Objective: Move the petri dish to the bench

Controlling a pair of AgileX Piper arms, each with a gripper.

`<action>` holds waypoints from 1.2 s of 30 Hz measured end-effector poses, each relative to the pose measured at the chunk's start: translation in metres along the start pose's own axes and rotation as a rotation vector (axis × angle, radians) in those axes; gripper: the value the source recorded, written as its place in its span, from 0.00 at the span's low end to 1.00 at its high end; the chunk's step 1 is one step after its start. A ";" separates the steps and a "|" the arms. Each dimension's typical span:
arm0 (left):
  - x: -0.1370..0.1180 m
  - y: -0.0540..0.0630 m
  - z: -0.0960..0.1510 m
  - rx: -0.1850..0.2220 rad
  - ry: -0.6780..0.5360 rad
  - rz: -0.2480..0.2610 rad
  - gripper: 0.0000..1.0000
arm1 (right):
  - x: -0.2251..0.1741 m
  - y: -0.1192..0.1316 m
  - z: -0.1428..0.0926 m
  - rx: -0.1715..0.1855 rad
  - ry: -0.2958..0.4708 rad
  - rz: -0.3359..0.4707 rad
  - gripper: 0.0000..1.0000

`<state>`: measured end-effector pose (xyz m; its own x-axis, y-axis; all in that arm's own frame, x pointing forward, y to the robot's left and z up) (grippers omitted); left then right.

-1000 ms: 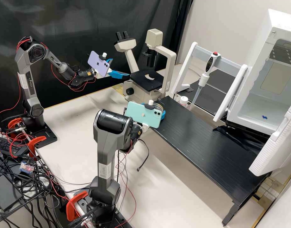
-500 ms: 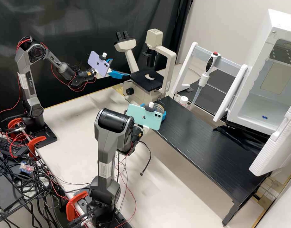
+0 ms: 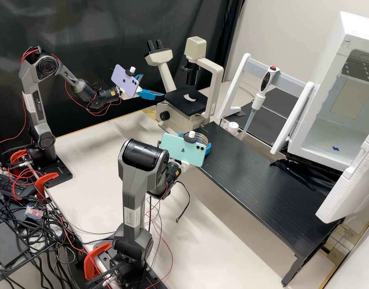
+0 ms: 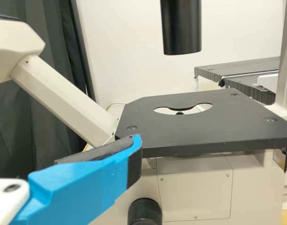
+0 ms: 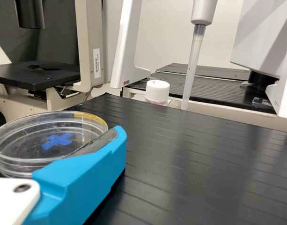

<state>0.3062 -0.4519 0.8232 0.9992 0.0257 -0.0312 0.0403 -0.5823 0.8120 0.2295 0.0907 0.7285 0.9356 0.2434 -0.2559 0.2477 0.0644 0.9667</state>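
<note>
Right gripper is pinching the petri dish by its rim, fingers pressed in from opposite sides. Dish is round, equally wide every way, so its flat face gives the pointing: up, close to level. Blue cross mark in the middle of it, yellow-brown strip on the rim away from the gripper's base. Mint phone sits just behind the fingers on the same wrist. Dish is right at the corner of the black bench; can't tell whether they touch. White-capped bottle is past the gripper, across the bench, with the pipette hanging on its stand just beyond. Microscope stands past the dish, on the left arm's side. Farther out, open white cabinet beyond the bench. Left gripper, well apart from the dish, has its fingers spread beside the microscope stage, purple phone mounted behind them.
</note>
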 end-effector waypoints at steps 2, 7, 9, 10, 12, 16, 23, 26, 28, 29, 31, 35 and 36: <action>0.000 0.000 0.000 0.000 0.000 0.000 1.00 | -0.002 0.000 -0.001 -0.011 0.000 0.003 1.00; 0.000 0.000 0.000 0.000 0.000 0.000 1.00 | -0.010 0.003 -0.004 -0.024 0.002 0.017 1.00; 0.000 0.000 0.000 0.000 0.000 0.000 1.00 | -0.014 0.005 -0.006 -0.024 0.012 0.025 1.00; 0.000 0.000 0.000 0.000 0.000 0.000 1.00 | -0.016 0.006 -0.007 -0.023 0.015 0.031 1.00; 0.000 0.000 0.000 0.000 0.000 0.000 1.00 | -0.023 0.012 -0.010 -0.019 0.034 0.051 1.00; 0.000 0.000 0.000 0.000 0.000 0.000 1.00 | -0.039 0.023 -0.017 -0.011 0.083 0.108 1.00; 0.000 0.000 0.000 0.000 0.000 0.000 1.00 | -0.082 0.056 -0.032 -0.026 0.244 0.292 1.00; 0.000 0.000 0.000 0.000 0.000 0.000 1.00 | -0.092 0.068 -0.036 -0.015 0.270 0.379 1.00; 0.000 0.000 0.000 0.000 0.000 0.000 1.00 | -0.098 0.076 -0.035 -0.015 0.265 0.436 1.00; 0.000 0.000 0.000 0.000 0.000 0.000 1.00 | -0.101 0.080 -0.034 -0.015 0.256 0.465 1.00; 0.000 0.000 0.000 0.000 0.000 0.000 1.00 | -0.103 0.087 -0.029 -0.003 0.235 0.501 1.00; 0.000 0.000 0.000 0.000 0.000 0.000 1.00 | -0.099 0.096 -0.016 0.074 0.180 0.540 1.00; 0.000 0.000 0.000 0.000 0.000 0.000 1.00 | -0.098 0.097 -0.013 0.086 0.168 0.547 1.00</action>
